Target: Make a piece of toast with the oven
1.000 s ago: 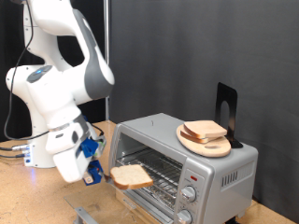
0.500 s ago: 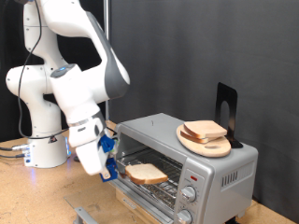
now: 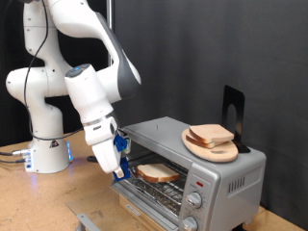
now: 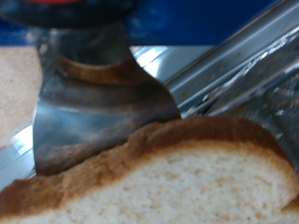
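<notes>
The oven [image 3: 189,159] is seen with its door open, the toast [image 3: 157,173] is placed inside on the rack and rests on the spatula held by the gripper [image 3: 125,169], so loading is judged nearly done, with release, door and knobs left.

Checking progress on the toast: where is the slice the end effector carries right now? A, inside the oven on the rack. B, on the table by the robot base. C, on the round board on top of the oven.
A: the slice lies on the rack inside the oven, with the end effector at its edge.
</notes>
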Motion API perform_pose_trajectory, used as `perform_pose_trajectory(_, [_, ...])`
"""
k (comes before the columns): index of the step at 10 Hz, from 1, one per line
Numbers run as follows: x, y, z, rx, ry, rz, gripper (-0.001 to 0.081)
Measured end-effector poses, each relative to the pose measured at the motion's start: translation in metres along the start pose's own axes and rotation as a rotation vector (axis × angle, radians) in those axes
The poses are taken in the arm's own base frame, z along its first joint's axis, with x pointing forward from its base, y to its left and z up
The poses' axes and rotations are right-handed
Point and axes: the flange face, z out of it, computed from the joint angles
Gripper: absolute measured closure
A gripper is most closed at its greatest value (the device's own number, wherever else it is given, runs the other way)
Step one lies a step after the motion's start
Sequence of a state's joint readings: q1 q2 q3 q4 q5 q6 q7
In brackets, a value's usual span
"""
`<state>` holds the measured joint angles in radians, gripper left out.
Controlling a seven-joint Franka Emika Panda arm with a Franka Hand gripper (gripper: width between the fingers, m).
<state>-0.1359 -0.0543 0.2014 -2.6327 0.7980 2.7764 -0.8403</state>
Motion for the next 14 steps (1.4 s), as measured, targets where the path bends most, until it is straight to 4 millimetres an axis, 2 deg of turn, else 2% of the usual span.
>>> perform_pose_trajectory(4, [-0.044,0.017,0.009,-0.036,-0.051,-0.039,0.0419])
perform_pose_trajectory(6, [-0.056,0.025,0.009,-0.041,-0.056,-0.028,0.0419])
perform_pose_trajectory(10, [-0.059,0.031,0.002,-0.024,-0.052,0.012,0.0419])
perform_pose_trajectory(14, [-0.044,0.024,-0.011,-0.009,-0.054,0.06,0.0419])
